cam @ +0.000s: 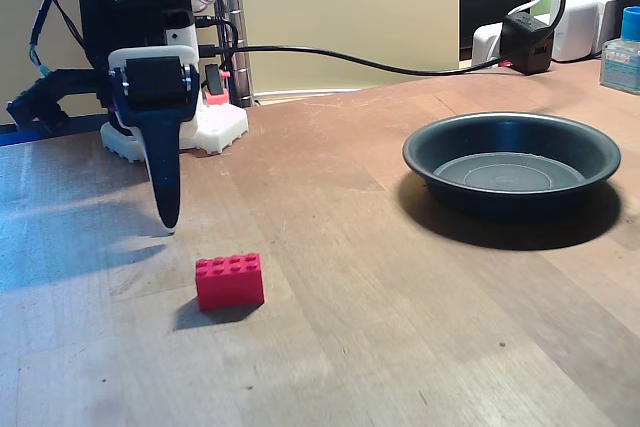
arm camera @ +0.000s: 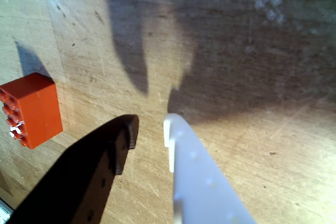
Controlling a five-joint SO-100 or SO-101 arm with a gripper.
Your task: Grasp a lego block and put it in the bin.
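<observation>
Lego block (cam: 230,280) rests on the wooden table (cam: 400,327), a small bright red brick with its studs facing up in the fixed view. It sits nearer the camera than the arm and well apart from the bin (cam: 511,161), the wide dark round pan that stands empty at the right of that view. The gripper (cam: 168,219) points down at the tabletop just behind and a little left of the brick, its tip close to the wood and not touching the brick.

In the wrist view the gripper (arm camera: 149,129) has one black finger and one white finger (arm camera: 173,129), standing slightly apart with bare wood showing between the tips and nothing held. The brick (arm camera: 31,109) lies at the left edge of this view, beside the black finger but clear of it. Behind the arm, a black power adapter (cam: 527,40) sits near the table's far edge.
</observation>
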